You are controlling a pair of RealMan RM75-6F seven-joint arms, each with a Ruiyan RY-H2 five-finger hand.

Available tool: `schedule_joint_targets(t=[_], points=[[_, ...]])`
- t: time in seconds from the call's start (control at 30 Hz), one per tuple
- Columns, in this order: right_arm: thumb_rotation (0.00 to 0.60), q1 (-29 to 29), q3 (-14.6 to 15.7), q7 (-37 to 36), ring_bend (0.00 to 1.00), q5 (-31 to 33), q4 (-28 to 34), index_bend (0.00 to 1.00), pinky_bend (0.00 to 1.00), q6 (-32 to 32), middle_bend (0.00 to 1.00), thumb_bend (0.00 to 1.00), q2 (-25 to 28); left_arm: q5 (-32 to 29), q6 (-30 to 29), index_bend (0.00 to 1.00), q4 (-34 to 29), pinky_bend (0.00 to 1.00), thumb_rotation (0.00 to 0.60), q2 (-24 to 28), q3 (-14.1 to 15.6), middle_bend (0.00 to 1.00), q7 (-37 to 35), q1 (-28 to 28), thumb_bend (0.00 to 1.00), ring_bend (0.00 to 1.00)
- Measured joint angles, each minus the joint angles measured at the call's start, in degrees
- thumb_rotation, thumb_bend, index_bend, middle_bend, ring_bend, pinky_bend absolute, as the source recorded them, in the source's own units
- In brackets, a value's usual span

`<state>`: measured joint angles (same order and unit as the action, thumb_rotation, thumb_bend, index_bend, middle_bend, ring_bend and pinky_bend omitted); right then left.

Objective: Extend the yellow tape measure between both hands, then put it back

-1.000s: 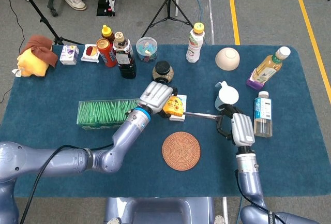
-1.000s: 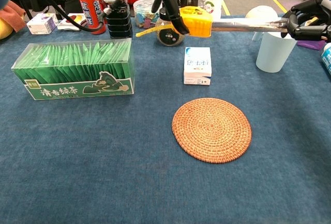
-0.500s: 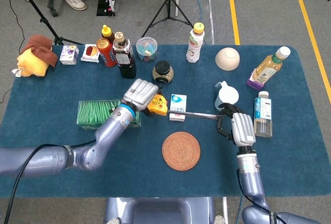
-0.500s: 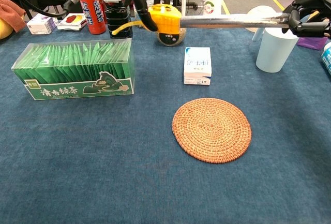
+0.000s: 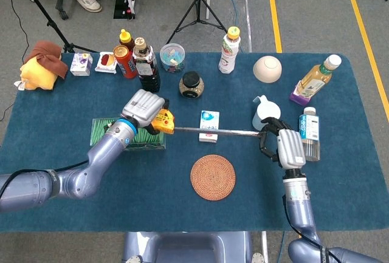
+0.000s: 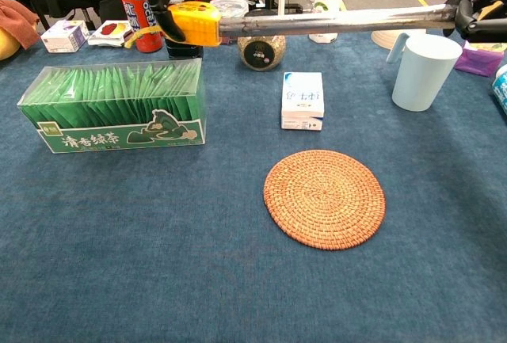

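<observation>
left robot hand (image 5: 142, 106) and right robot hand (image 5: 285, 146) apparently hold tape measure (image 5: 163, 121) extended.

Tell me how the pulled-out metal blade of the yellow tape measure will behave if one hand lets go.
The metal blade spans straight, unsagging, so probably stiff. Released by the right hand, it would likely snap back toward the yellow tape measure case in the left hand.

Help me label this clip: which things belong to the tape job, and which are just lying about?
In use:
tape measure
left robot hand, holding its case
right robot hand, holding the tape's end

Lying about:
tea box
round mat
small carton
white cup
</observation>
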<state>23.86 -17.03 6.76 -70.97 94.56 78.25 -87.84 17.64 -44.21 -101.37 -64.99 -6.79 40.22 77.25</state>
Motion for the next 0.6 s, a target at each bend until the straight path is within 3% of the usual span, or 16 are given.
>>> schedule_joint_targets(t=[0.6], points=[[0.449,-0.4,-2.2,-3.1,0.32,1.3,-2.5,0.60,0.34,0.0,0.34,0.71,3.0,1.8,0.7,0.71,-1.9,0.58,0.600,7.0,5.5,0.54,-3.4,-2.4,0.35,0.48]])
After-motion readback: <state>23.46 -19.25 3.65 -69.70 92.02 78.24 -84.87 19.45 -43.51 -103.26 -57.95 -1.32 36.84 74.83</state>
